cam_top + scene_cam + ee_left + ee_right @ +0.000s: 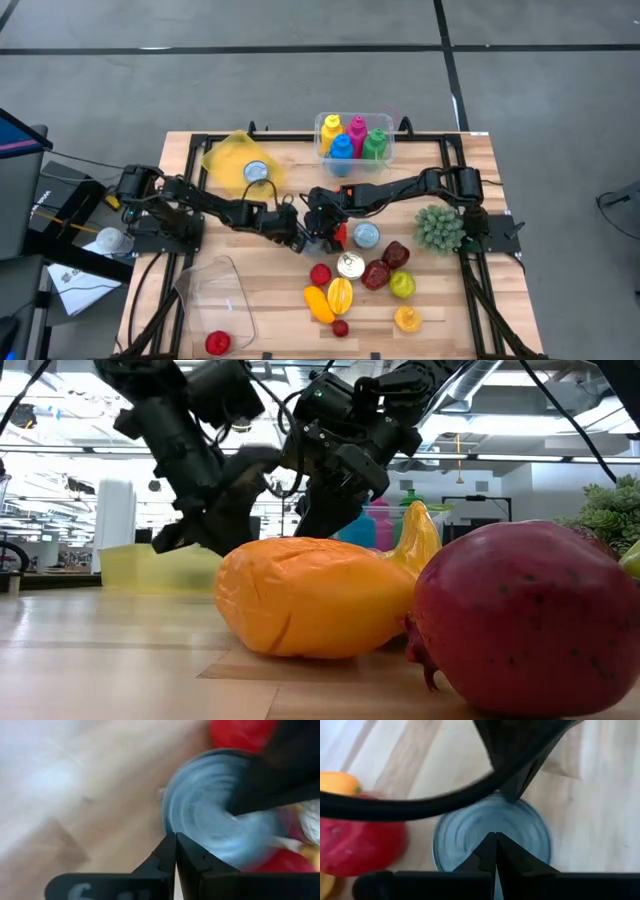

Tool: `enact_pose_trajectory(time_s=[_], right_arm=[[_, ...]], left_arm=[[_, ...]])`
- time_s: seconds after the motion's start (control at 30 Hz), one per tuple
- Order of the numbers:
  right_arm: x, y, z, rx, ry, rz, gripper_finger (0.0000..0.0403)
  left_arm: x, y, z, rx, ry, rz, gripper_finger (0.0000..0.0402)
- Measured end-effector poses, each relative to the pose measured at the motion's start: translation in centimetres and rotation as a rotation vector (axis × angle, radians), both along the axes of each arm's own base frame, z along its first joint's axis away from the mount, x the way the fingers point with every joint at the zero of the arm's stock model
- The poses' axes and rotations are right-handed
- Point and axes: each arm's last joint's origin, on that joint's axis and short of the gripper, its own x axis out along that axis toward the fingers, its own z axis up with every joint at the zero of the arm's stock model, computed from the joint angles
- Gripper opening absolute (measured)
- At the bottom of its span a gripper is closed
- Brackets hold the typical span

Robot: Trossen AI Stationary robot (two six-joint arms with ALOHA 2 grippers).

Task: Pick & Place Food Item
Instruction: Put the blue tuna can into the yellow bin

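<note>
Table top [260, 300] is pale wood planks, matt, w/ visible grain and seams; black metal frame [190, 150] round its edge. Can [492, 840] under the right gripper [495, 836] has a metal lid w/ concentric ridges, dull blue-grey sheen. Both grippers, incl. left gripper [175, 839], are matt black plastic, smooth. Clear bin [355, 150] is thin transparent plastic holding glossy plastic bottles [355, 135]. Clear tub [220, 295] near the front also see-through plastic, shiny. Orange fruit [315, 595] looks like smooth, slightly waxy plastic w/ a moulded crease; dark red fruit [530, 620] semi-gloss, faintly speckled. Yellow tub stiff translucent plastic. Green plant [438, 228] spiky plastic
</note>
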Motion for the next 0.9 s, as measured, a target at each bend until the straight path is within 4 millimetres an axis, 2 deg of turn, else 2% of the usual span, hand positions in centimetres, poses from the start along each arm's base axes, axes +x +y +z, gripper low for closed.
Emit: enact_pose_trajectory(time_s=[0.13, 0.33, 0.57, 0.67, 0.77, 0.9], right_arm=[[-0.2, -0.7, 0.4, -0.002, 0.014, -0.038, 0.0002], [-0.9, -1.5, 1.0, -0.007, 0.047, -0.072, 0.0001], [-2.1, -1.9, 5.9, -0.062, -0.074, -0.121, 0.0001], [-2.6, -2.3, 7.1, -0.092, -0.100, -0.154, 0.0001], [-2.5, -2.5, 6.9, -0.095, -0.097, -0.160, 0.0000], [-1.9, -2.3, 5.4, -0.092, -0.061, -0.151, 0.0000]], left_arm=[[0.2, 1.2, 0.0, 0.027, -0.011, 0.027, 0.0000], [0.2, 1.9, 0.0, 0.046, -0.016, 0.049, 0.0000], [-0.2, 1.8, -0.8, 0.064, 0.034, 0.052, 0.0000], [0.0, 1.8, -0.5, 0.075, 0.018, 0.059, 0.0000], [0.0, 1.8, -0.5, 0.075, 0.016, 0.060, 0.0000], [0.0, 1.8, -0.5, 0.075, 0.013, 0.060, 0.0000]])
